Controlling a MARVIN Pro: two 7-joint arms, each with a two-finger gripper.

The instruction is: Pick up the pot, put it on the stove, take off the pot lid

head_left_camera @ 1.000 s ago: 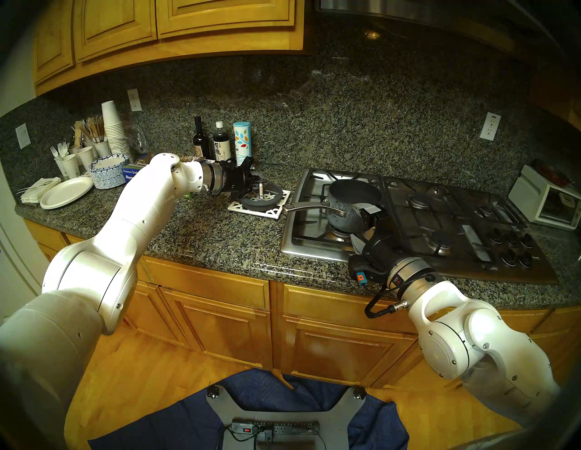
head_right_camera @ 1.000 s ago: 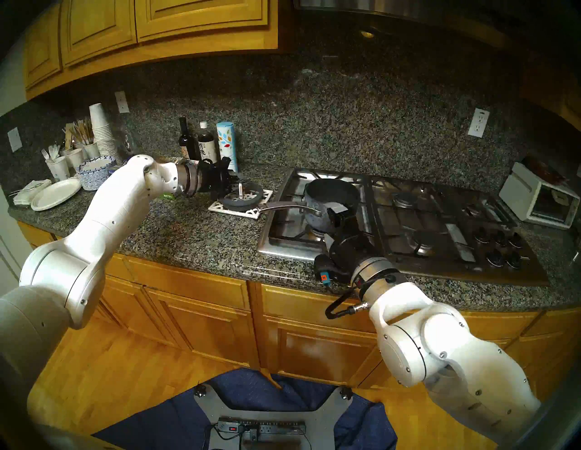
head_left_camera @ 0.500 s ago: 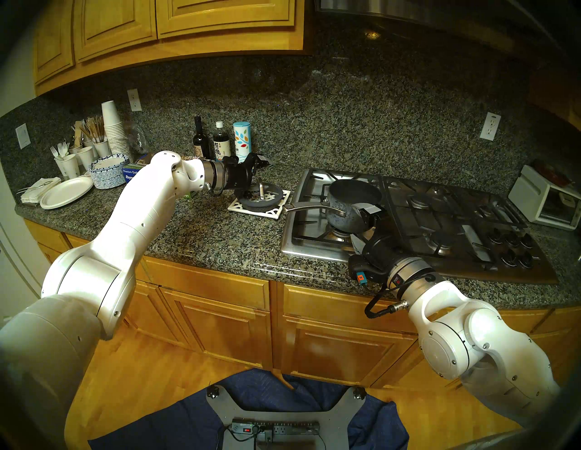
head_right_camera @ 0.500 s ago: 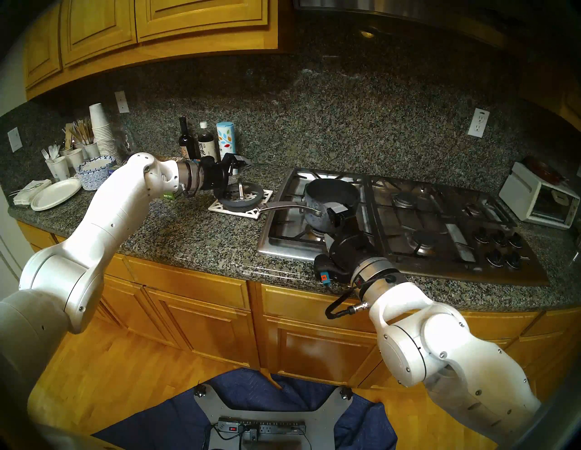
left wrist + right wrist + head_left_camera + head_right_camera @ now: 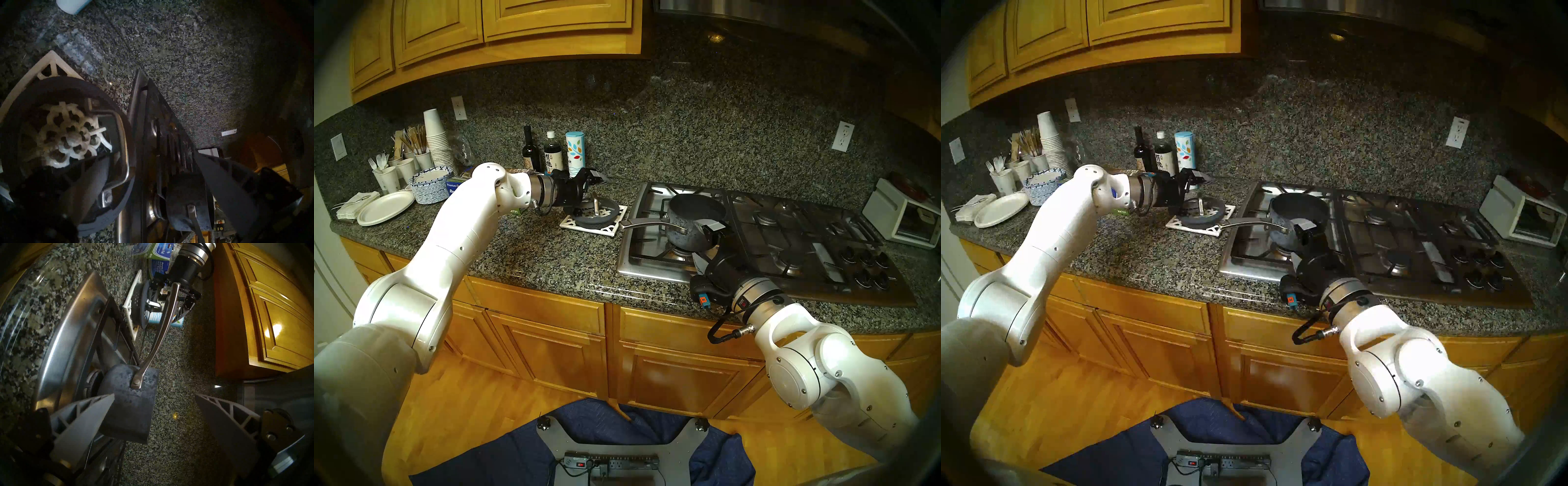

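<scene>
Now the pot point(image 5: 694, 220) stands on the stove point(image 5: 789, 237), left of it the lid point(image 5: 595, 213) on the trivet point(image 5: 595, 226), both grippers point(image 5: 590, 190) point(image 5: 154, 411) released.

Matt speckled pot point(image 5: 690, 224) with polished metal handle on brushed-steel stove point(image 5: 639, 251), glossy granite counter point(image 5: 551, 251)

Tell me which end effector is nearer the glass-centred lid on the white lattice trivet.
Left. The left end effector hovers just above the glass-centred lid; the right end effector is open at the speckled saucepan.
</scene>
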